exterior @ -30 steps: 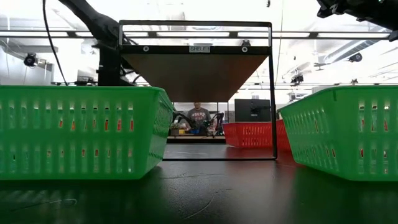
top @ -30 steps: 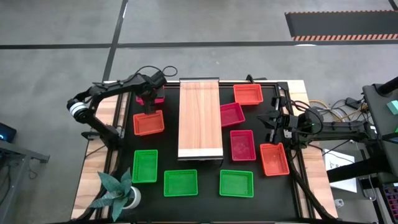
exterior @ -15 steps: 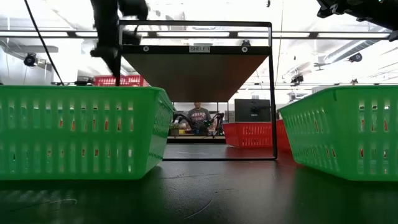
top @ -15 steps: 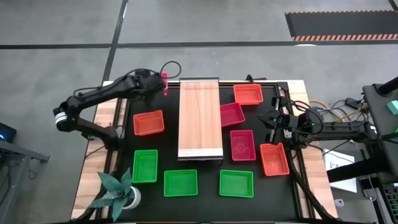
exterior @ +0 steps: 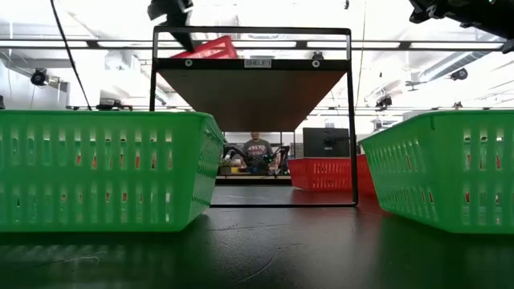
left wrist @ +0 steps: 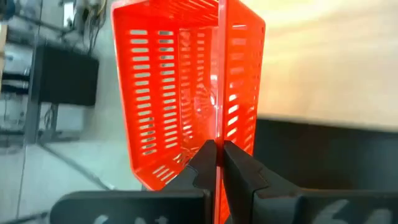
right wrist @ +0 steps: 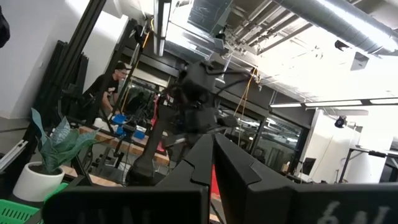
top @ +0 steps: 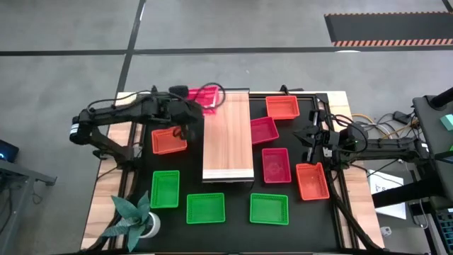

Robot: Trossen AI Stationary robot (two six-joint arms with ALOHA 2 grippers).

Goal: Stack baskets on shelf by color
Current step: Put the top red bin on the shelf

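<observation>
One crimson-pink basket [top: 207, 98] hangs tilted over the far left corner of the shelf [top: 227, 134], raised off the wood. My left gripper [left wrist: 219, 163] is pinched on its side wall; right gripper [top: 309, 134] waits closed, empty, at the table's right edge.

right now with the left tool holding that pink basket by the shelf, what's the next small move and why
Probably carry it a little further over the shelf and lower it flat. The left tool is shut on the pink basket by its wall, tilted, hanging over the shelf's far left corner. The shelf top is bare.
</observation>
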